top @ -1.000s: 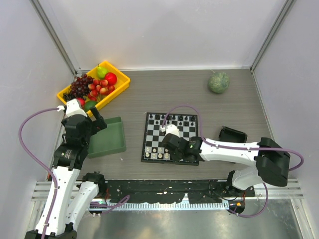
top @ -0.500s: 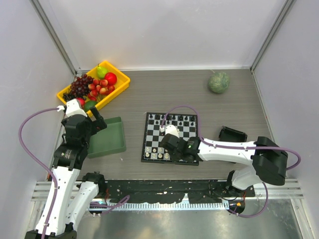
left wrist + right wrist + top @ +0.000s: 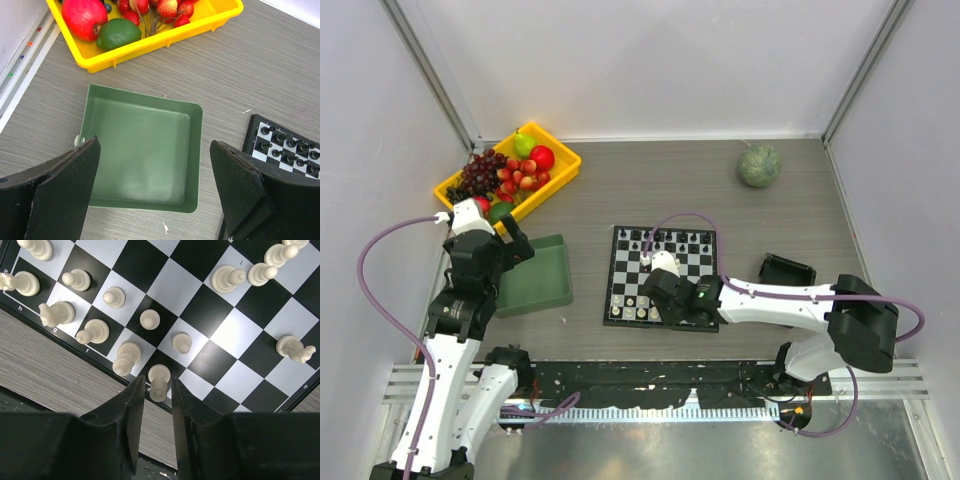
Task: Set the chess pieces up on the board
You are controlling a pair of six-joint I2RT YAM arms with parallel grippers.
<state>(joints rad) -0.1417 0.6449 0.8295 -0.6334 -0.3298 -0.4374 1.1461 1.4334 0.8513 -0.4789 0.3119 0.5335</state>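
The board lies mid-table, black chess pieces lined along its far edge and cream-white ones gathered at its near left. In the right wrist view several white pieces stand on the board near its edge. My right gripper is low over that edge, its fingers slightly parted on either side of an upright white piece, with slim gaps showing. My left gripper hangs wide open and empty over the green tray, away from the board's corner.
A yellow bin of fruit sits at the back left, beyond the green tray. A round green object rests at the back right. A small black box lies right of the board.
My right gripper's fingers have parted a little around the white piece near the board's edge. The left arm has not moved.
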